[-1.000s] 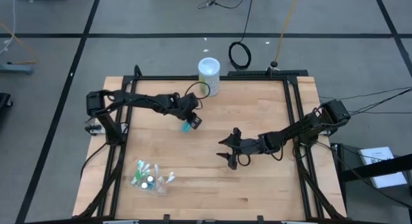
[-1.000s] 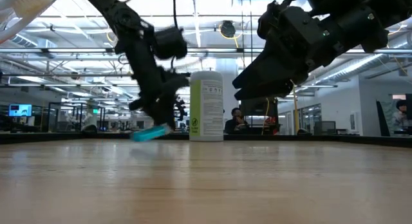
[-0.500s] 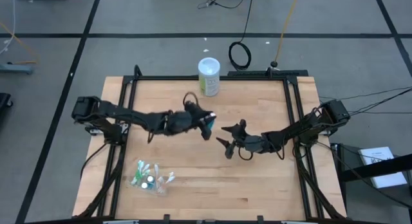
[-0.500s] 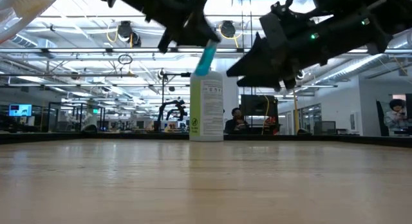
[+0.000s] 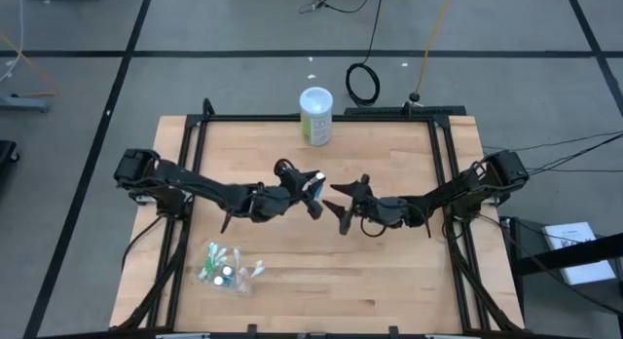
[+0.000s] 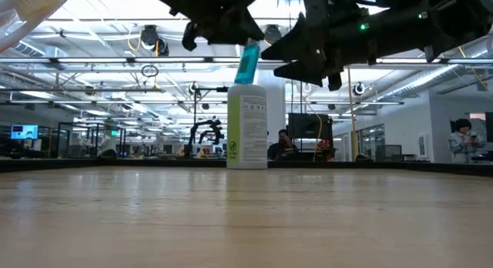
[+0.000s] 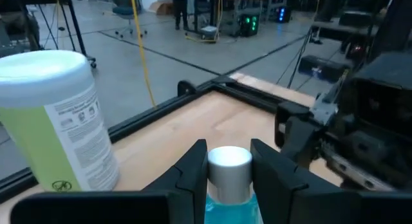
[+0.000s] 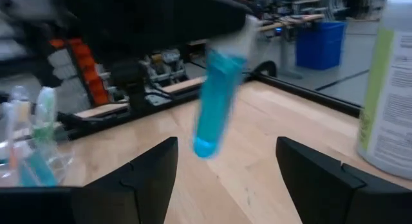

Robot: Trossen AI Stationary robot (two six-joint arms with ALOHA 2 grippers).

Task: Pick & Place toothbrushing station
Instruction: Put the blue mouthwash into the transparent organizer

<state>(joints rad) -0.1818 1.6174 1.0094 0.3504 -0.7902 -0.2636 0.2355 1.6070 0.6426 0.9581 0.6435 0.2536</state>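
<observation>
The wooden table (image 5: 389, 271) has a black frame. On it stand a canister (image 5: 315, 116) and a cup (image 5: 230, 268) of toothbrushes

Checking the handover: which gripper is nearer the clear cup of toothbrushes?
Left. The left gripper, holding a teal tube mid-table, sits nearer the clear cup at the front-left; the open right gripper lies just beyond it.

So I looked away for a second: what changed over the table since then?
The left gripper carried the teal tube from near the canister to mid-table, lifted, holding it throughout. The right gripper rose to face it, open. The canister and the cup of toothbrushes stayed put.
</observation>
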